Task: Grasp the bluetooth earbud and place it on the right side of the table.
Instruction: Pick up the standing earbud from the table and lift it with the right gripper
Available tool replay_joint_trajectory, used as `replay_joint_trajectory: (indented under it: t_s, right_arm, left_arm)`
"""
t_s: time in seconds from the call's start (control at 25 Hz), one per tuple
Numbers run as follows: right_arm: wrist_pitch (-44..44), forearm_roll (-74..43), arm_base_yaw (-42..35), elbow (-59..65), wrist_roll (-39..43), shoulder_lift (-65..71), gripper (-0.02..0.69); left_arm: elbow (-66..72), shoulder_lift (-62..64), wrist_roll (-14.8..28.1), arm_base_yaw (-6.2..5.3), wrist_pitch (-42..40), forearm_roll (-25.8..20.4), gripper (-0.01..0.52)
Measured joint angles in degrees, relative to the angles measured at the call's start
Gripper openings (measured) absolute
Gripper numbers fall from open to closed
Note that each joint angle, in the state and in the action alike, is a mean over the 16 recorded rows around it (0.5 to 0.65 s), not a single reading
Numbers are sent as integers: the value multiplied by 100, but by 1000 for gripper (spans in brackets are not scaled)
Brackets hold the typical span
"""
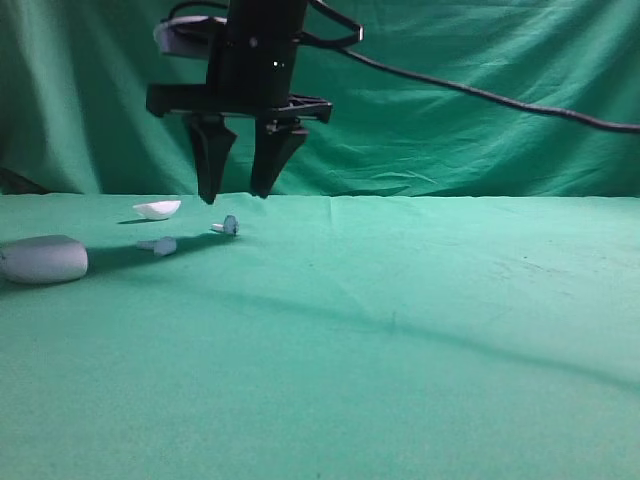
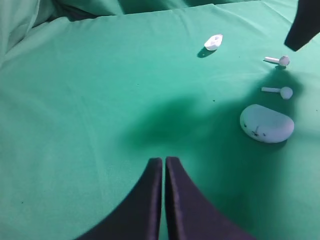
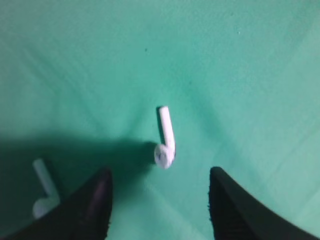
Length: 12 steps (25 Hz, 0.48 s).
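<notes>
Your right gripper is hovering with jaws apart over the bluetooth earbud; grasping, lifting and rightward placement are all pending.

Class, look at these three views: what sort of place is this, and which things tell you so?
Probably a staged robot test bench: green cloth covers the table and backdrop, a cabled black pincer hangs overhead, and only earbuds, their case and a small white piece lie out.
</notes>
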Motion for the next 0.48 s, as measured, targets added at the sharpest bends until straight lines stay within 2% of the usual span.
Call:
replay_joint_trajectory:
  t_s: [0.48]
  right_arm:
    - [-117,-191,41,-778,289,912,383]
  left_arm:
    - [0,0,0,0,0,0,0]
